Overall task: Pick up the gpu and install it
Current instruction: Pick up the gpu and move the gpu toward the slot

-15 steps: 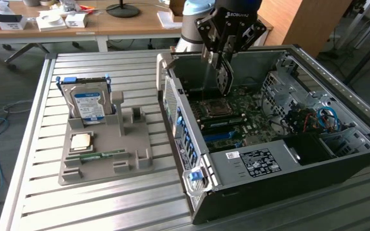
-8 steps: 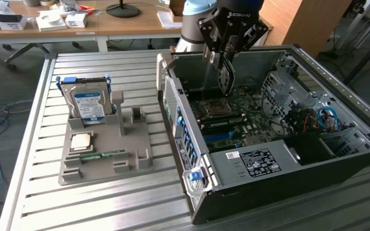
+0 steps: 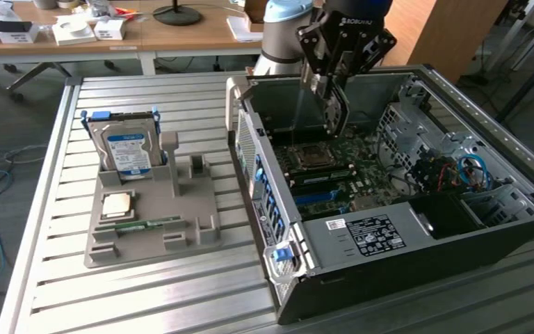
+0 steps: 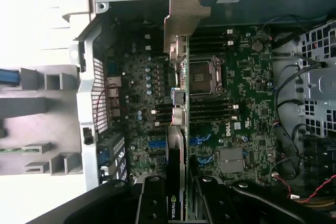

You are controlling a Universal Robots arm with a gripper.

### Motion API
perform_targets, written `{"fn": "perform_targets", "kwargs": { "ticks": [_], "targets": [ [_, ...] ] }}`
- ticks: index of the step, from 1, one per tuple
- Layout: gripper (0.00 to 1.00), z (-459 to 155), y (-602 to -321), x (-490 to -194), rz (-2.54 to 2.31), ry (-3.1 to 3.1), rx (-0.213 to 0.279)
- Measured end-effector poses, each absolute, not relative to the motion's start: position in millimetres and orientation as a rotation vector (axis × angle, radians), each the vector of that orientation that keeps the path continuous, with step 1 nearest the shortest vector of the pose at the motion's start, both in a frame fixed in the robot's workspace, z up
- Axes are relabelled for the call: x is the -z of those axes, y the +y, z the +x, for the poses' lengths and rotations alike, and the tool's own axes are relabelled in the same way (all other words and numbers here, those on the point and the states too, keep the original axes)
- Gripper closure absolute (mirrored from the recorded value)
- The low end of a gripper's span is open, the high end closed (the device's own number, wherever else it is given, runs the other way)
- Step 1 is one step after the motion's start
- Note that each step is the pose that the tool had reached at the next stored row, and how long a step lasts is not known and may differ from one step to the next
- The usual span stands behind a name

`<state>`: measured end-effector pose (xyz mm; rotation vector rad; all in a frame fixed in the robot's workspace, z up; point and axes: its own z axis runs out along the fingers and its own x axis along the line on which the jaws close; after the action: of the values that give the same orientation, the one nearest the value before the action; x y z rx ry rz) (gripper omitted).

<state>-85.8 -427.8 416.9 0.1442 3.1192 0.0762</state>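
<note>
A: Where is the gripper (image 3: 335, 122)?

B: Over the open computer case (image 3: 248, 146), pointing down at it. "ROBOTIQ" is printed on its body.

A: Its jaws?

B: Part-way closed, clamped on the two faces of the gpu (image 4: 178, 108). The card hangs edge-on over the case, above the motherboard (image 4: 252, 77).

A: Any writing on the card?

B: "NVIDIA" with the logo, on the edge between the fingers (image 4: 152, 200). Its silver bracket (image 4: 185, 9) sits at the far end, close to the case's rear wall.

A: Is it seated in a slot?

B: No. The card lines up just beside the processor socket (image 4: 202, 77), but its lower edge is still above the board.

A: Other marks inside the case?

B: A "DELL" logo on the motherboard, below the socket side of the card. A black-and-white sticker (image 3: 369, 234) is on the metal housing at the case's near end, print too small to read.

A: Outside the case?

B: On the exterior view's left of it, a gray fixture (image 3: 156, 209) lies on the slatted table (image 3: 156, 292). A hard drive (image 3: 128, 149) stands upright in the fixture, with a blue-white label whose text is unreadable.
</note>
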Motion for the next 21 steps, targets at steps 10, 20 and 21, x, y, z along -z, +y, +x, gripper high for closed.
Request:
{"fn": "perform_targets", "kwargs": {
  "ticks": [10,20,21],
  "targets": [
    [0.73,-58,-428,-417,0.144,3.120,-0.076],
    [0.73,-33,-428,-417,0.144,3.121,-0.076],
    [0.73,-30,-428,-417,0.144,3.121,-0.076]
  ]
}}
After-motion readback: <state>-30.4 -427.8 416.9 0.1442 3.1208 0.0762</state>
